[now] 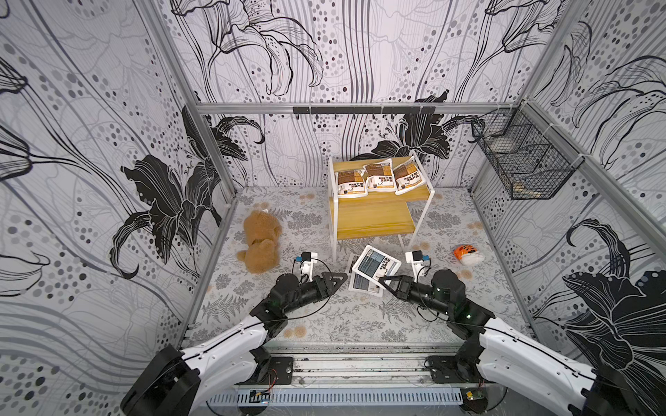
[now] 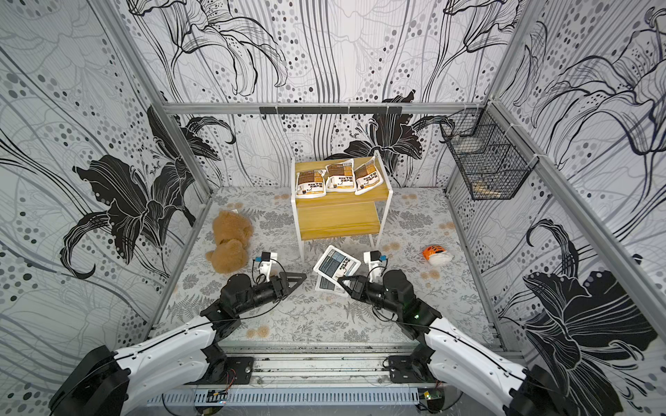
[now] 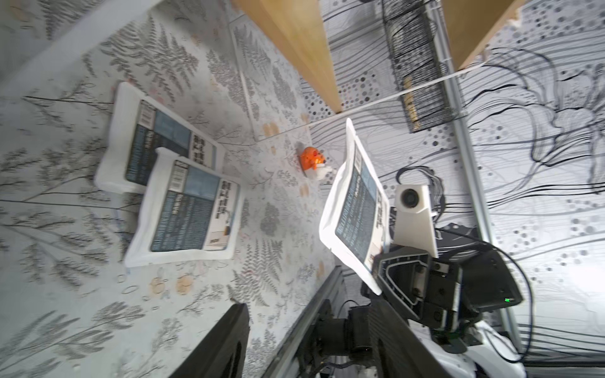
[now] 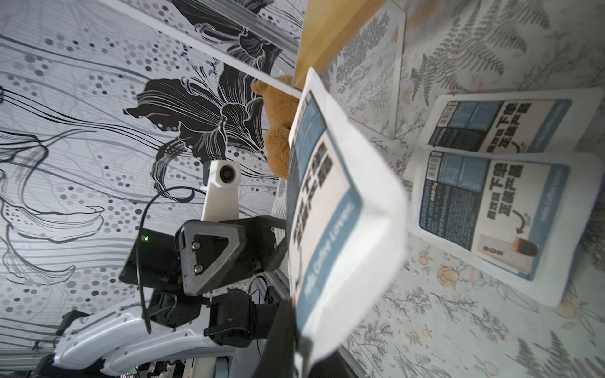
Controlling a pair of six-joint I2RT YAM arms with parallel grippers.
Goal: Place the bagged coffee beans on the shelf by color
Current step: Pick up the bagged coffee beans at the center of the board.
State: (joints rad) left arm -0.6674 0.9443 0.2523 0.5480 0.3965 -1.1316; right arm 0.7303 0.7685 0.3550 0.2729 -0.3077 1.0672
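**Blue bag lifted, lower board waiting**

The brown half looks finished: three brown bags (image 1: pixel 378 177) sit in a row on the upper board of the shelf (image 1: pixel 371 219), and its lower board is bare. The step in hand is the first blue one. The right gripper (image 1: pixel 385 280) is clamped on the edge of a blue bag (image 1: pixel 376 262), which hangs tilted above the surface (image 1: pixel 324 317) just in front of the shelf. The left gripper (image 1: pixel 342 278) is beside it, spread wide with nothing in it. Two more blue bags (image 3: pixel 191 216) lie overlapping on the surface.

Next, I judge, the bag must go forward onto the lower board and be set flat, leaving room for two more.

The blue bags carry large Chinese characters, "下单" over "正装产品", an arrow to a cup picture, and a side stripe ending in "Coffee Lovers". The finer print is too small to read.
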